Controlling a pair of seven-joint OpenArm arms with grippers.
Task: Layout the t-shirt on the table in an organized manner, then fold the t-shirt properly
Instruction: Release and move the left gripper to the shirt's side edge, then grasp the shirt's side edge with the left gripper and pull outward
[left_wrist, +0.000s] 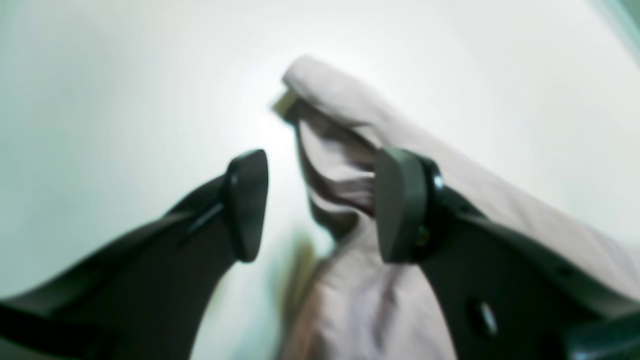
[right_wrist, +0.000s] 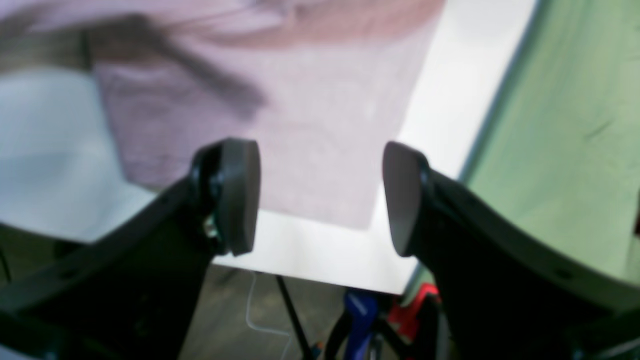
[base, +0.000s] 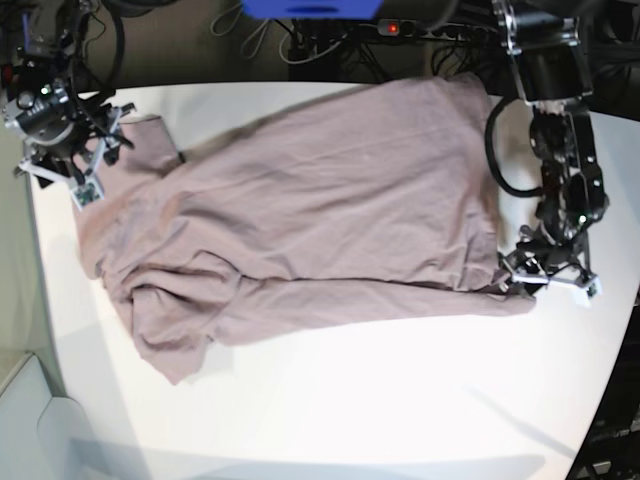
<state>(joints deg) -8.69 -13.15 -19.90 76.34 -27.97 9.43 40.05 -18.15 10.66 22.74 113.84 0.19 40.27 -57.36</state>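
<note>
White worktop (base: 400, 400) fills most of the base view, and the t-shirt (base: 330, 210) sprawls across its upper half, roughly flat through the body but bunched and rumpled at the end on that view's left, where folds pile up near a sleeve. You are in the laying-out step, by my reading: nothing is folded on purpose yet, and the lower edge runs crooked.

Your left hand (left_wrist: 320, 205) sits at the corner of the cloth on the base view's right; its wrist view shows the fingers spread, with a raised ridge of fabric between and beyond them, not pinched. Your right hand (right_wrist: 322, 195) hovers at the opposite end, fingers also spread and holding nothing, with a flat edge of the shirt and the worktop's rim beyond them.

Next you likely need to close each hand on its own edge and draw the two ends apart, so the wrinkles pull out. Take care to catch a single layer at the bunched end.
</note>
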